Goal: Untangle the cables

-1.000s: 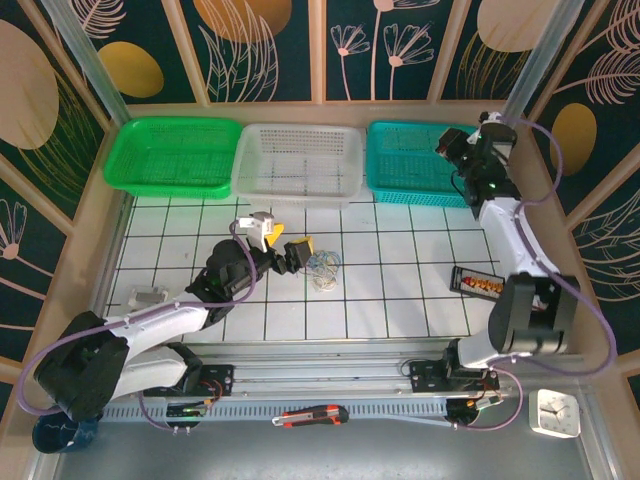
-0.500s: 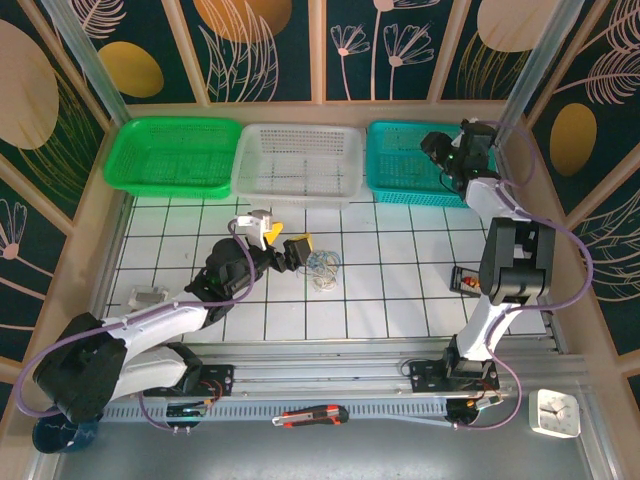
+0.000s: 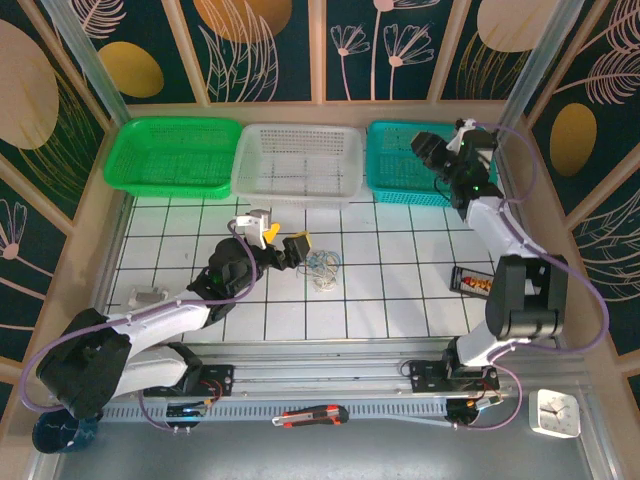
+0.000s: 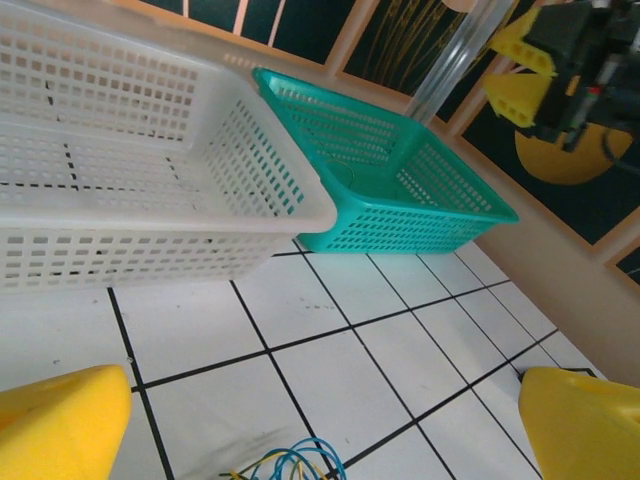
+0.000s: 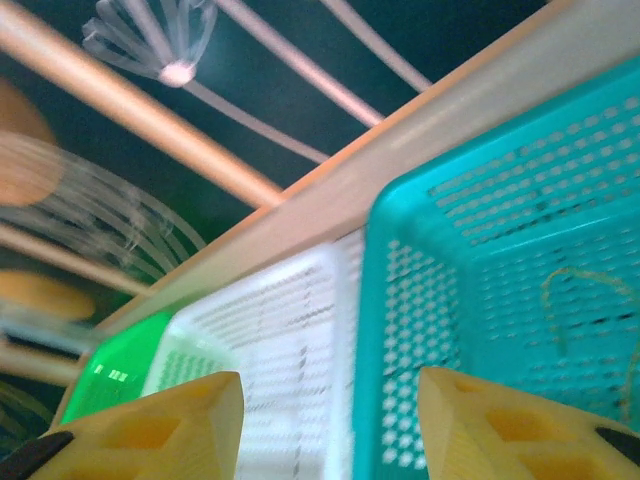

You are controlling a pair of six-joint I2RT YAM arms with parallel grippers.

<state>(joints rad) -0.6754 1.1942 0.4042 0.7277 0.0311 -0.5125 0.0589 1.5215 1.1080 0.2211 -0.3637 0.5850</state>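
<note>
Between picks, I judge: right pincer (image 5: 330, 425) half-open, empty, over teal basket (image 3: 400, 190) at one o'clock; right pincer must next pinch one strand from cables (image 3: 322, 265).

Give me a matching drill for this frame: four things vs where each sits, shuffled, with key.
1. left gripper
2. right gripper
3. cables
4. white basket

A. middle of the back row
B. open, over the teal basket
C. tangled heap on the table
D. open, close beside the cables

Pairs: 1-D, 2-B, 3-C, 4-A
</note>
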